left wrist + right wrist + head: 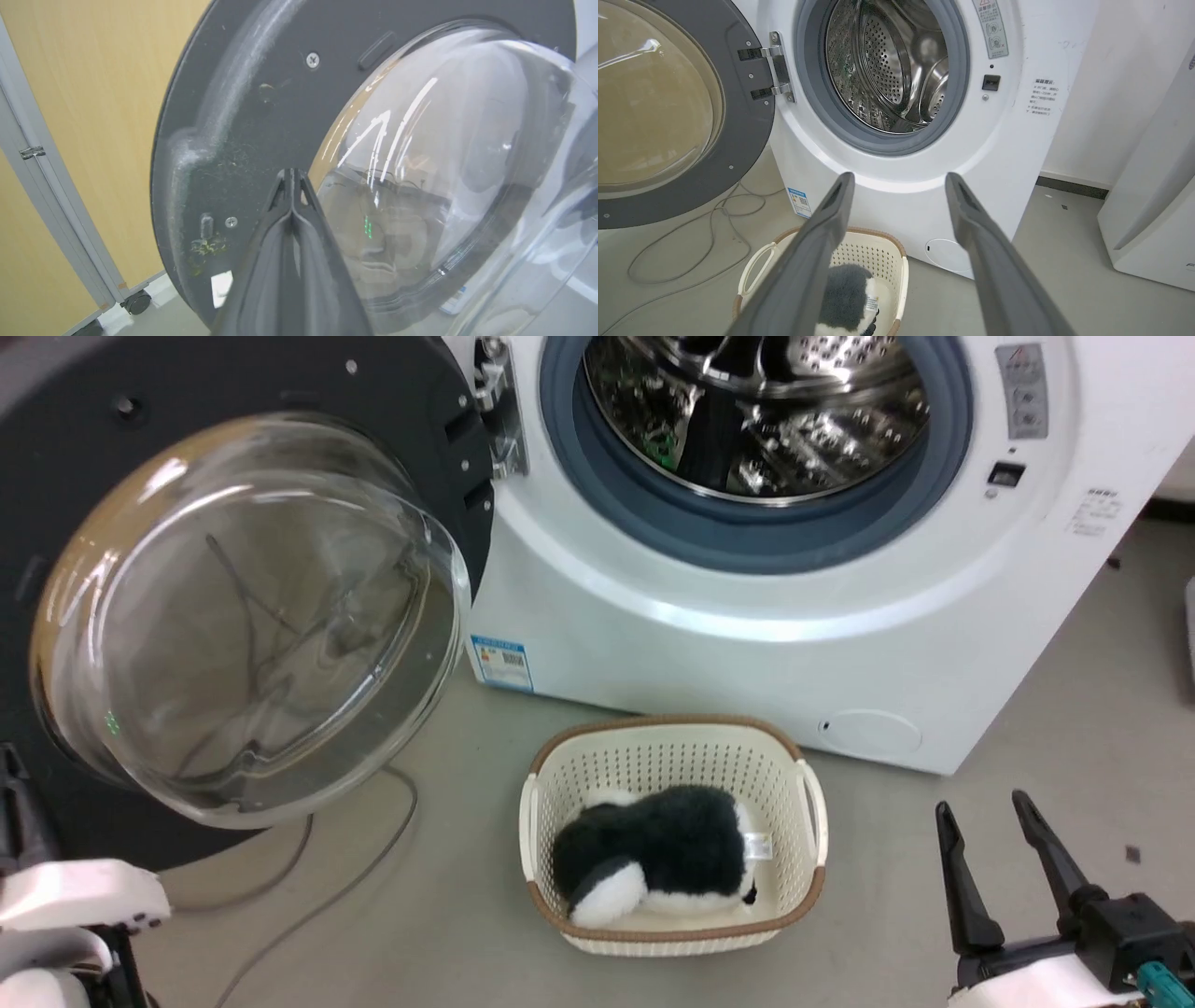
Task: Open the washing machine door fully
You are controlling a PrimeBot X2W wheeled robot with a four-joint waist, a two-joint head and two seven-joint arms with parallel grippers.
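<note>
Washing machine door open wide, hanging on hinge at left of washing machine. Glass bowl faces out, drum mouth uncovered.
Left fingers pressed together, nothing between them. Tips point at door's dark inner ring, just beside glass bowl; contact cannot tell.
Right fingers spread wide, empty, low before washing machine's right front, well apart from door.
Basket with plush toy on floor before washing machine.

Head looks down, left wrist near the door (shared by all)
</note>
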